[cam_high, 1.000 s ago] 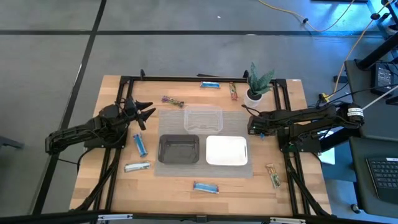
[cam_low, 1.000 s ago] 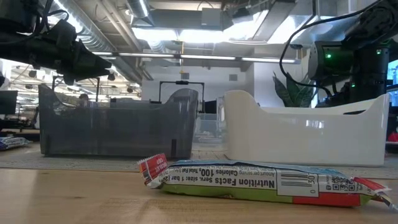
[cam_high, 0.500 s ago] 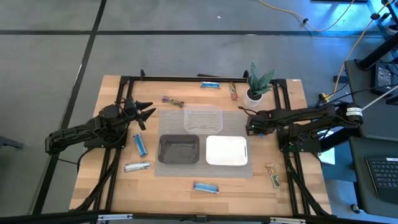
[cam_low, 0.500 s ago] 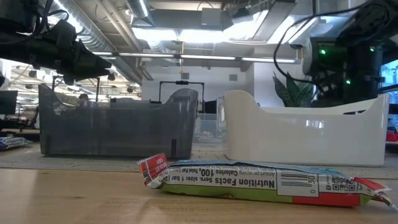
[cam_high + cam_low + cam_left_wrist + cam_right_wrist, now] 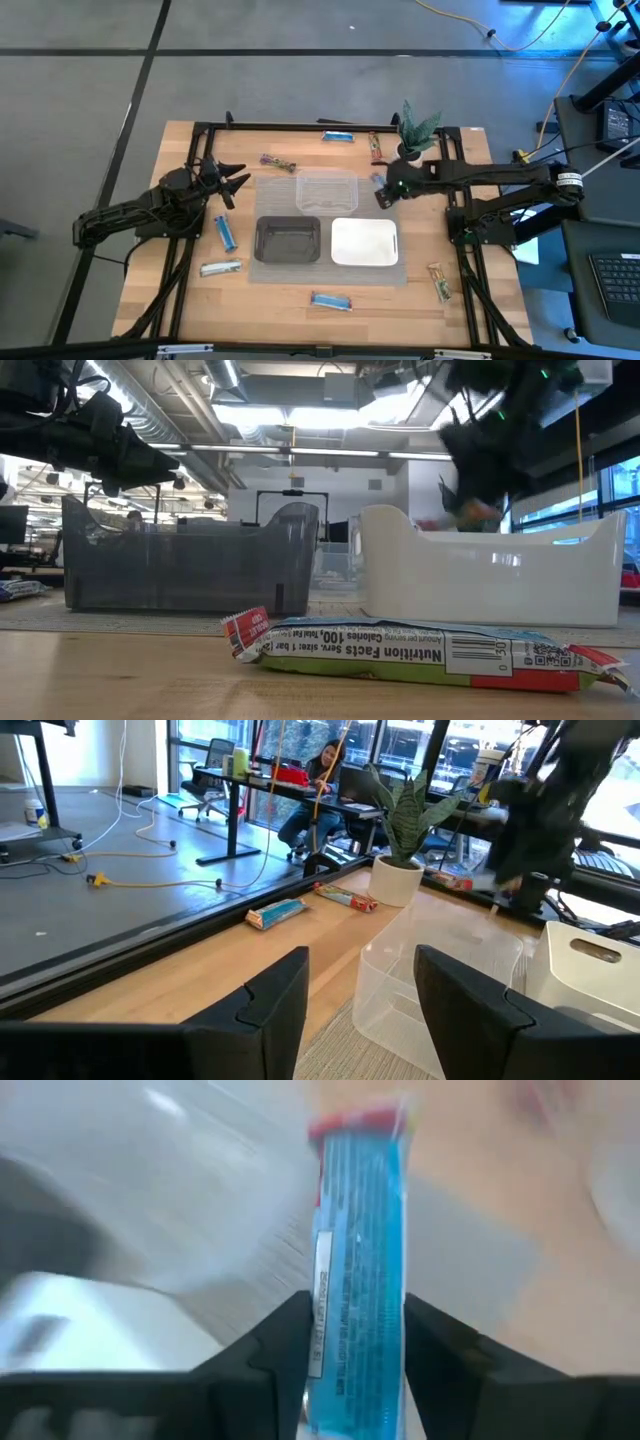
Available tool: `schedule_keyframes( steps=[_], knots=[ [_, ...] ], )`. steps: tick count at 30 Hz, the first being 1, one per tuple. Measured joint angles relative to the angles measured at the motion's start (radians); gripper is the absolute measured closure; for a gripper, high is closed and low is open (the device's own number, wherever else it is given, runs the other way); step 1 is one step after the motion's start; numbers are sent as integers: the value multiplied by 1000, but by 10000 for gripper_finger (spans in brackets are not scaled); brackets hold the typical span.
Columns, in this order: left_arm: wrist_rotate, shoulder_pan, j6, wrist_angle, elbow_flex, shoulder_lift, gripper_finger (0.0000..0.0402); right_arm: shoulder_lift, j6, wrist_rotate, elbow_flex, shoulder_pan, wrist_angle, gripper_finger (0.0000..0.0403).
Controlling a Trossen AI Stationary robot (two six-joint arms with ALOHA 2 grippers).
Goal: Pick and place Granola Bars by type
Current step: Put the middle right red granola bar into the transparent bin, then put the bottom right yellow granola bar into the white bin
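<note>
My right gripper hangs above the mat between the clear tray and the white tray, shut on a bright blue granola bar. My left gripper waits open above the table's left side, left of the clear tray. Other bars lie flat on the wood: blue and brown-orange at the far edge, a dark one, blue, silvery, blue, green. The low view shows the near bar's green and red wrapper. My right gripper pinches the blue bar between its two fingers at the bar's near end. The bar runs forward along the fingers, and its red-tipped far end sticks out beyond them. It is lifted clear above the mat and the trays.
The black tray sits left of the white one on a grey mat. A potted plant stands at the far right, close behind my right arm. A black frame runs around the table. People sit at desks beyond the table.
My right gripper has swung toward the table's left and a little toward the far edge, from beside the white tray's far right corner to beside the clear tray. In the low view it has risen and is blurred by the motion. My left arm has kept still.
</note>
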Motion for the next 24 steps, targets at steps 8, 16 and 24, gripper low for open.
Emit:
schedule_keyframes(
  steps=[8,16,24],
  knots=[
    [0,0,0,0,0,0,226,10,-347,1,139,0,251,255],
    [0,0,0,0,0,0,227,195,-453,-42,144,0,433,254],
    [0,0,0,0,0,0,228,298,-470,-63,144,0,508,254]
  ],
)
